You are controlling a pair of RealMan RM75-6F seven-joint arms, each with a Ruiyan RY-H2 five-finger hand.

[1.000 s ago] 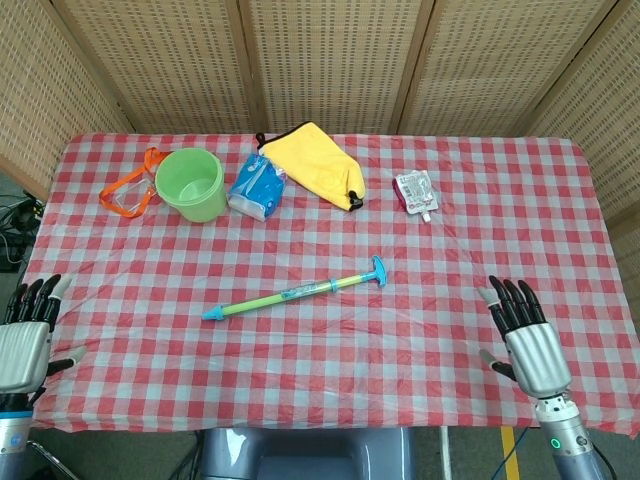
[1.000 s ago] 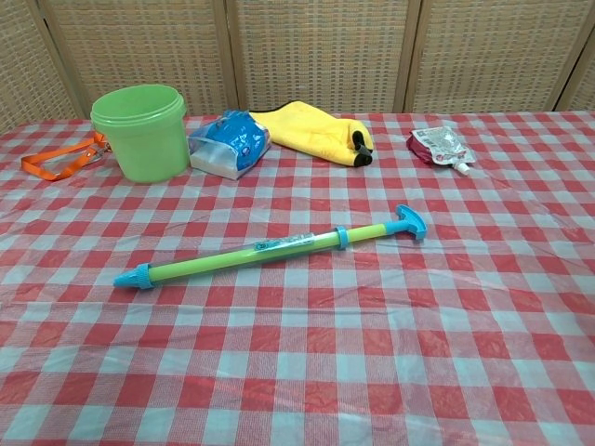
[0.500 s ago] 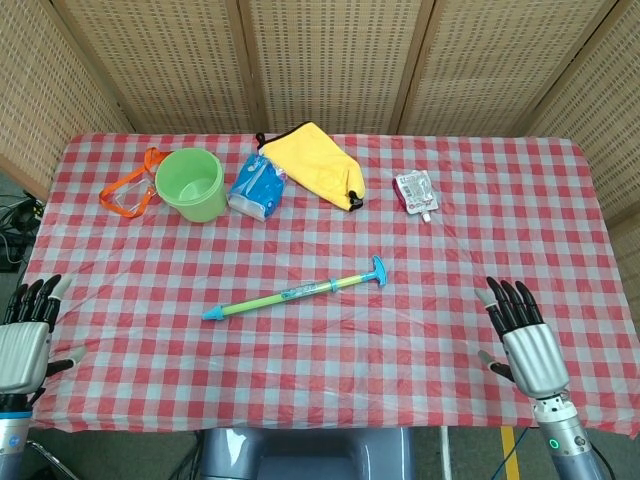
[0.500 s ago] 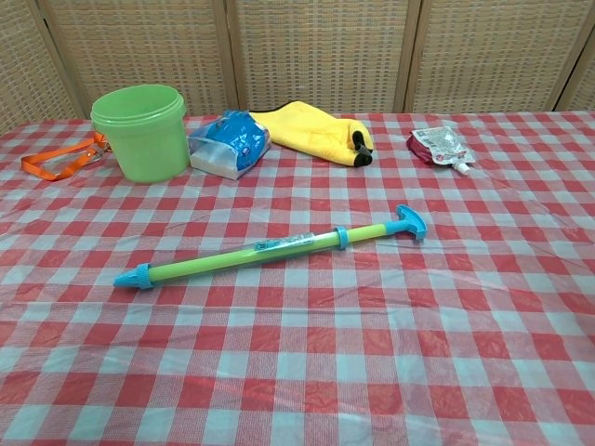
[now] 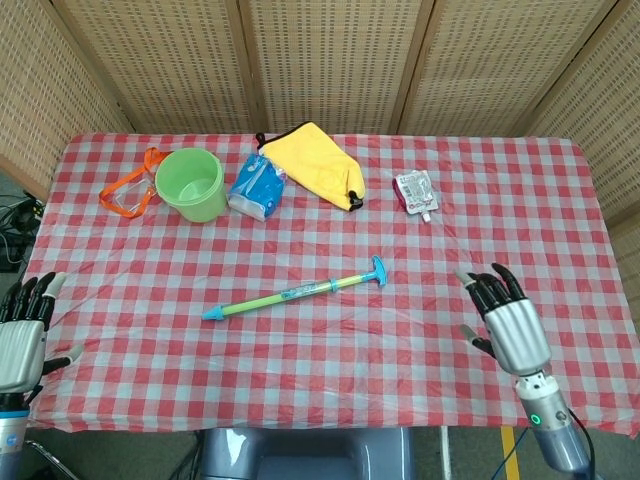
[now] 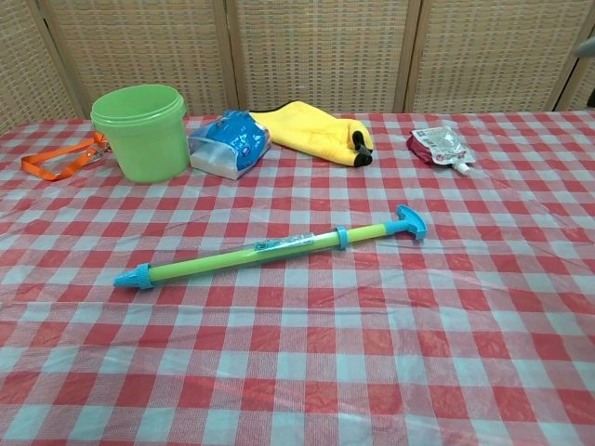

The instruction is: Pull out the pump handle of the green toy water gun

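Apparently no writing on the water gun (image 6: 270, 247) is legible.

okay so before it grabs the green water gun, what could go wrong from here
1. The green toy water gun with blue T-handle lies loose; if only the right hand pulls the handle, the whole tube will likely slide. The left hand is far from the barrel.
2. The red checked tablecloth is wrinkled and may bunch under a dragging grip.

Right hand (image 5: 508, 325): silver-grey metal back plate, black fingers (image 5: 497, 287) with pale tips.
Right wrist: grey cylinder bearing a small green light.
Left hand (image 5: 22, 338): same silver-grey back, black fingers with light tips, partly cut off by the edge.
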